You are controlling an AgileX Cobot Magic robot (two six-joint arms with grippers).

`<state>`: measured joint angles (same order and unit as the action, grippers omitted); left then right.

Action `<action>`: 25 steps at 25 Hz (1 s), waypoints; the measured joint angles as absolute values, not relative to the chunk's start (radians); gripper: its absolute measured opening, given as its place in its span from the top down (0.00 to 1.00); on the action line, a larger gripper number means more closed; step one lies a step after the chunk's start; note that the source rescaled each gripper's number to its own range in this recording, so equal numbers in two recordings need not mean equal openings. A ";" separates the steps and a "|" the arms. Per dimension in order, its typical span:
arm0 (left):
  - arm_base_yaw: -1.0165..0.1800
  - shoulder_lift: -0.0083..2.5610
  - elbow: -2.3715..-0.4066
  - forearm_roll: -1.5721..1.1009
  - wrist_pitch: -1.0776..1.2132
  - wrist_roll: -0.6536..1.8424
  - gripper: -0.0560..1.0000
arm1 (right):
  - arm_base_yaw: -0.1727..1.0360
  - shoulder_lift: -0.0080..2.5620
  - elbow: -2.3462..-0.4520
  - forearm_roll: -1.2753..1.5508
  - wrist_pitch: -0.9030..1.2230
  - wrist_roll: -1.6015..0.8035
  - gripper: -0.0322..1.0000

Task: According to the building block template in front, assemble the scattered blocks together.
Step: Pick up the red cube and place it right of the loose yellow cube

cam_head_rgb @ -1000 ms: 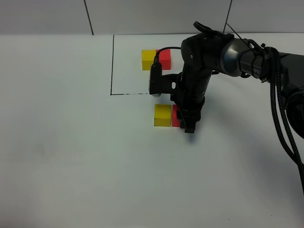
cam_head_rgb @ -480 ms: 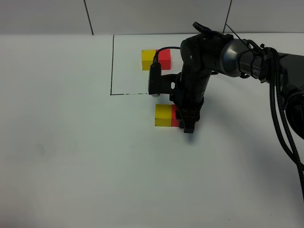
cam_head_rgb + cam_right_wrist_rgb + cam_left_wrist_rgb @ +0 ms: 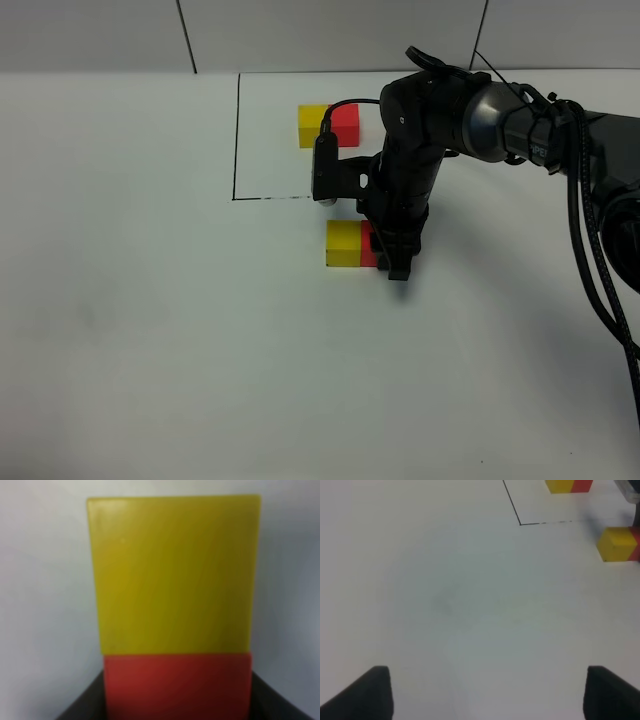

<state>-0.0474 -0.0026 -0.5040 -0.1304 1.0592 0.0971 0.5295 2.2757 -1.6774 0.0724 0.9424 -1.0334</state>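
Note:
The template, a yellow and red pair (image 3: 328,126), lies at the back inside a thin black drawn rectangle (image 3: 238,140). The loose yellow cube (image 3: 343,243) sits in front of it. The loose red cube (image 3: 367,245) touches the yellow cube's right side and is partly hidden by my right gripper (image 3: 393,258). In the right wrist view the red cube (image 3: 177,680) sits between the dark fingers (image 3: 80,711), flush against the yellow cube (image 3: 175,575). My left gripper (image 3: 487,695) is open and empty over bare table, far from the cubes (image 3: 616,543).
The white table (image 3: 150,330) extends to the left and front of the cubes. The right arm and its cables (image 3: 590,230) fill the right side. A grey wall (image 3: 300,30) stands behind the table.
The right gripper has slid the red cube slightly left, closing the small gap to the yellow cube. The left gripper shows no earlier frame.

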 joint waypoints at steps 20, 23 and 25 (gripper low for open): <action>-0.047 -0.003 -0.504 -0.130 1.059 0.097 0.28 | 0.533 2.239 -1.675 0.086 0.990 -0.980 0.42; -0.047 -0.003 -0.504 -0.130 1.059 0.097 0.28 | 0.524 2.162 -1.675 0.086 1.016 -0.882 0.29; -0.047 -0.003 -0.504 -0.130 1.059 0.097 0.28 | 0.502 2.104 -1.675 0.085 1.029 -0.802 0.20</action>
